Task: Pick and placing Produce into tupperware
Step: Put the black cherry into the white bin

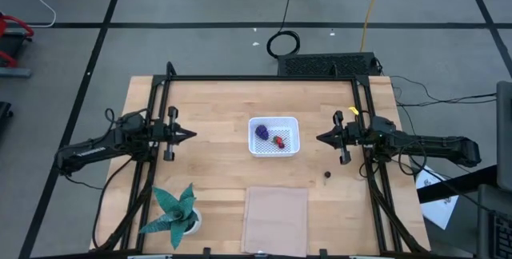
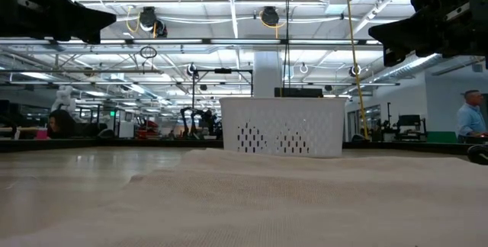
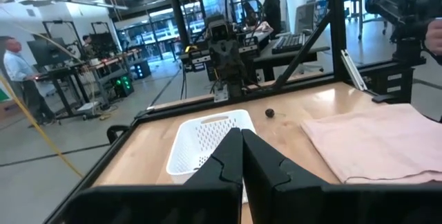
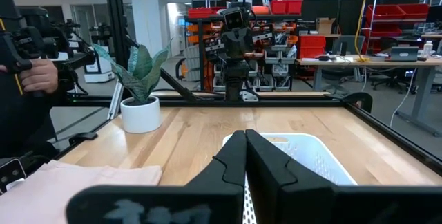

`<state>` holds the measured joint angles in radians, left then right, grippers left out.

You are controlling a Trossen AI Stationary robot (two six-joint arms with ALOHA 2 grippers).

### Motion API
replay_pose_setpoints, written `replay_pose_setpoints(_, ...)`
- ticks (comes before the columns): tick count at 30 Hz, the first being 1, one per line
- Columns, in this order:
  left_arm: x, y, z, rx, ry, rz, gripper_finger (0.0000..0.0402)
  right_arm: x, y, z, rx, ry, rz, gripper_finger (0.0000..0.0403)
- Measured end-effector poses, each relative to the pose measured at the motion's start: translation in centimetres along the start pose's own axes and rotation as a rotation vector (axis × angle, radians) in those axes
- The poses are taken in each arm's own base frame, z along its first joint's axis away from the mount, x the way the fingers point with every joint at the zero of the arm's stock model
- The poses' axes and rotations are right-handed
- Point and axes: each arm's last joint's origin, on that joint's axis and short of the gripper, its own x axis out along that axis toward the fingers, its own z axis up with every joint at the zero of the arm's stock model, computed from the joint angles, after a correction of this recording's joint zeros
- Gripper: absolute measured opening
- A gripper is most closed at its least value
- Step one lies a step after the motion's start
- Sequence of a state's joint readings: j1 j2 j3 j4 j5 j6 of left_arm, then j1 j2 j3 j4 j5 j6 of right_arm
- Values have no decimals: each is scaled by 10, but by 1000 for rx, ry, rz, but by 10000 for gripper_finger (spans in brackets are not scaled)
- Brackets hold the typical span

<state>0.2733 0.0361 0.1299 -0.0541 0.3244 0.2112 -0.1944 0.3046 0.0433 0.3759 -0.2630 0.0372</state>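
The white tupperware (image 1: 274,136) stands in the middle of the table; the low view shows its mesh side wall (image 2: 282,129). In it lie the purple lump (image 1: 262,131) and the red piece (image 1: 279,141). One small dark ball (image 1: 327,174) rests on the wood to the container's near right and also shows in the left wrist view (image 3: 270,113). My left gripper (image 1: 192,135) is shut and empty, level, left of the container and pointing at it. My right gripper (image 1: 319,138) is shut and empty, right of the container.
A teal potted plant (image 1: 176,211) stands at the near left. A flat pinkish sheet (image 1: 275,219) lies at the near edge, in front of the container. A black frame (image 1: 264,77) borders the table. A person's hand (image 4: 34,72) shows beyond the table's edge.
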Motion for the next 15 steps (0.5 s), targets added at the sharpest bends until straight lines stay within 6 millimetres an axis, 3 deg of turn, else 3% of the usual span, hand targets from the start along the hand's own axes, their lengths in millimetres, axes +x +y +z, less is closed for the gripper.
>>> replay_pose_setpoints(15,0,0,0,-9,-3,1,2,0,0,0,-15,0,0,0)
